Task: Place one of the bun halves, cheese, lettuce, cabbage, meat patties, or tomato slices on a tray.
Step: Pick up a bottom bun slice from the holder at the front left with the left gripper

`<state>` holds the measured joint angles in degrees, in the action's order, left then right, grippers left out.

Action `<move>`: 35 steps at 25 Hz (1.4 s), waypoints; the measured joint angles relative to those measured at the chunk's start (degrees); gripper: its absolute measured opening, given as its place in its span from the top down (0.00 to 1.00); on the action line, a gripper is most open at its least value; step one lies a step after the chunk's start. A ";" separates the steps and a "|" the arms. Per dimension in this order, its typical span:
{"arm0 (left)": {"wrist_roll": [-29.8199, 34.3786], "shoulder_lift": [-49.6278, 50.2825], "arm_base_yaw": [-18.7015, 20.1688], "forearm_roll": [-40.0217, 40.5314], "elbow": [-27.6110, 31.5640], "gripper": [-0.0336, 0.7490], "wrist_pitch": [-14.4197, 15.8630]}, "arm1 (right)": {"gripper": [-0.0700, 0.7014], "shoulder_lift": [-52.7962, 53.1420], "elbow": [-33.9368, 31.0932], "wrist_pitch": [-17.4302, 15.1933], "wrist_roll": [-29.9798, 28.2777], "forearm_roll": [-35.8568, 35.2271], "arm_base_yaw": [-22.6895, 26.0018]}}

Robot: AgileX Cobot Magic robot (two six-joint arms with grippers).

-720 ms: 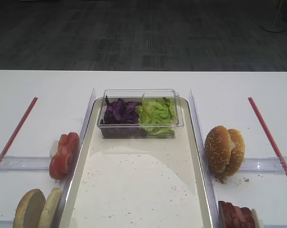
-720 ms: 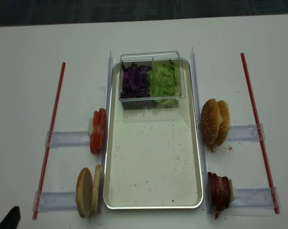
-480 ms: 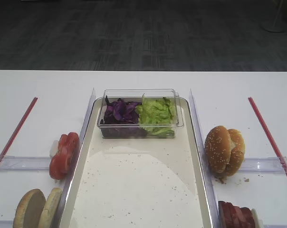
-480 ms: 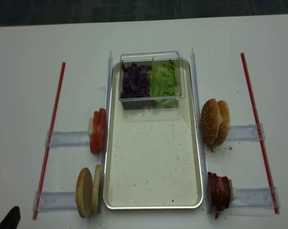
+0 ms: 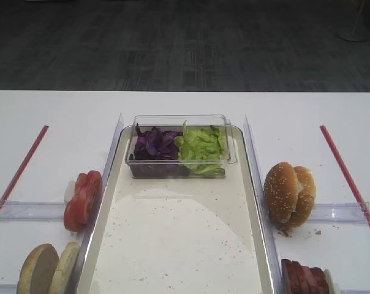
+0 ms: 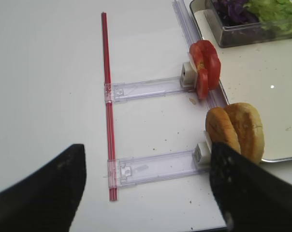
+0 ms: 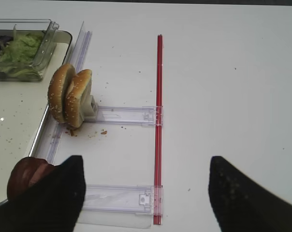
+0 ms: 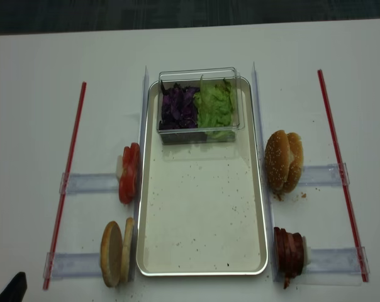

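Both end effectors hang spread wide and hold nothing. Ahead and right of the left end effector point(image 6: 146, 193), plain tan bun halves point(image 6: 235, 131) stand on edge against the large cream metal tray's raised rim point(image 6: 281, 158); open white tabletop point(image 6: 44, 87) lies left.

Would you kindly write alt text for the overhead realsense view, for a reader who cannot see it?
A cream tray lies mid-table, bare but for crumbs and a clear tub of cabbage and lettuce at its far end. On racks to its left stand tomato slices and bun halves; to its right a sesame bun and meat patties.
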<state>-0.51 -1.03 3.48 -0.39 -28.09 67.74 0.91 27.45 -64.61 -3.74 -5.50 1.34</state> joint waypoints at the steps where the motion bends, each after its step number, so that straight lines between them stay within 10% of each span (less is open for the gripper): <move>1: 0.00 0.00 0.00 0.00 0.00 0.33 0.00 | 0.19 0.00 0.00 0.00 0.00 0.00 0.00; 25: 0.00 0.42 0.00 0.00 0.00 0.33 0.12 | 0.19 0.00 0.00 0.00 0.00 0.00 0.00; 35: -1.51 24.06 0.00 0.94 0.00 0.33 -0.15 | 0.19 0.00 0.00 0.00 0.00 0.00 0.00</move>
<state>-2.02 23.03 3.48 0.56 -28.09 67.58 0.91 27.45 -64.61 -3.74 -5.50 1.34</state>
